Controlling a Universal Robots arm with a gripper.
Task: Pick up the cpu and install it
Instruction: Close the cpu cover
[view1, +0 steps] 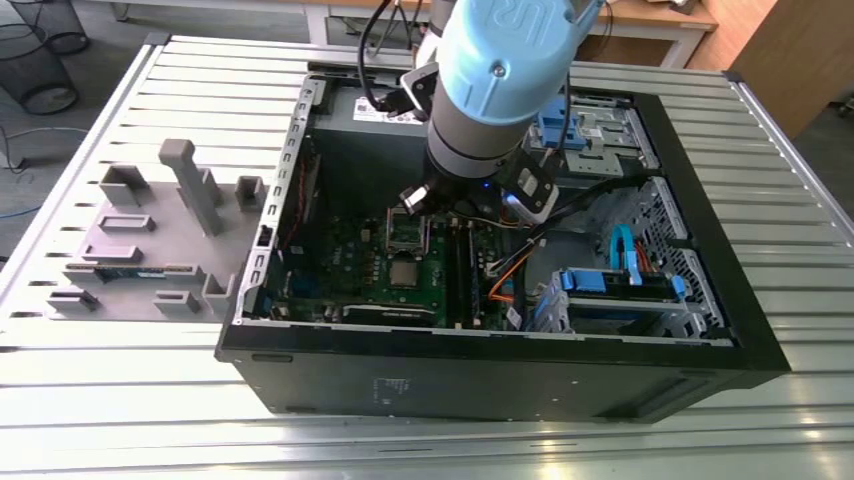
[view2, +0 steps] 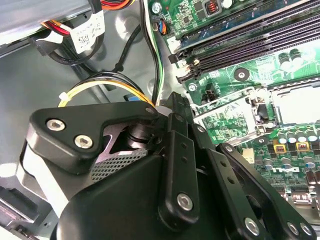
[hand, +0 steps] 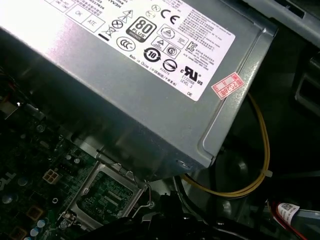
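In the exterior view, a pale silver square, the cpu (view1: 400, 270), lies flat in the motherboard socket inside the open computer case (view1: 694, 330). In the second wrist view it is a pale patch (view2: 297, 102) framed by the socket. The socket's metal load plate (view2: 225, 117) stands swung open beside it, with green board showing through its window; the first wrist view has it too (hand: 107, 195). My gripper (view2: 165, 105) hangs over the motherboard (view1: 360, 290), beside the load plate and next to the memory slots (view2: 250, 40). Its black linkage hides its tips.
The big grey power supply box (hand: 135, 85) sits close behind the socket. Yellow and orange cables (view2: 100, 87) run near the gripper. Drive bays with blue clips (view1: 621, 280) fill the case on the exterior view's right. A grey parts fixture (view1: 147, 240) stands outside, at that view's left.
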